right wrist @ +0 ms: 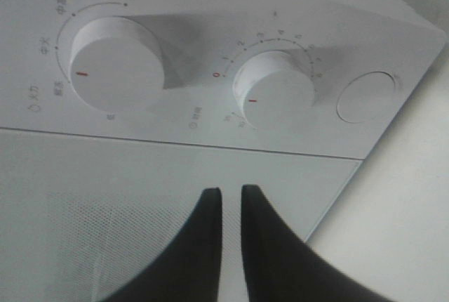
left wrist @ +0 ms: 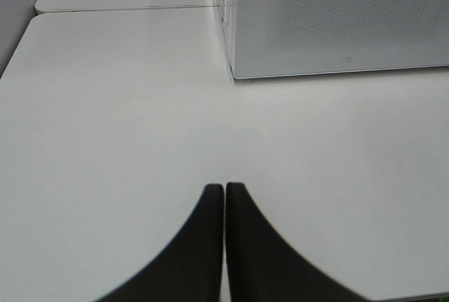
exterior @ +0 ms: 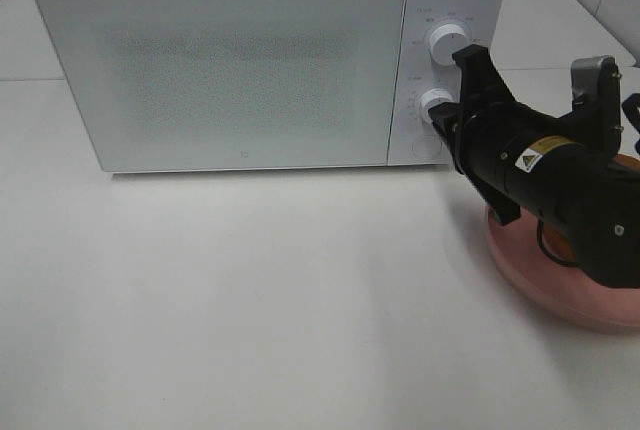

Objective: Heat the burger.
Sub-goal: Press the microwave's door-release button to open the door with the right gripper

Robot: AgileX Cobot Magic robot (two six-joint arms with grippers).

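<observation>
While the white table (exterior: 250, 300) fills most of the high view, the microwave (exterior: 230, 70) sits at the back of it with its door shut, and the speckled front doesn't let me see inside. The right arm (exterior: 560, 180) comes in from the right toward the control panel, passing over a pink plate (exterior: 530, 270) and hiding most of it. So the burger: it's on that plate, partly hidden behind the arm.

On the panel there's an upper knob (exterior: 443, 40), a lower knob (exterior: 435, 103) and a round button (right wrist: 366, 96). The right gripper (right wrist: 230, 191) is up close to the lower knob, fingers nearly together with nothing between them. The left gripper (left wrist: 224, 187) hangs over bare table out in front of the microwave's left corner — fingers pressed together, gripping nothing.
</observation>
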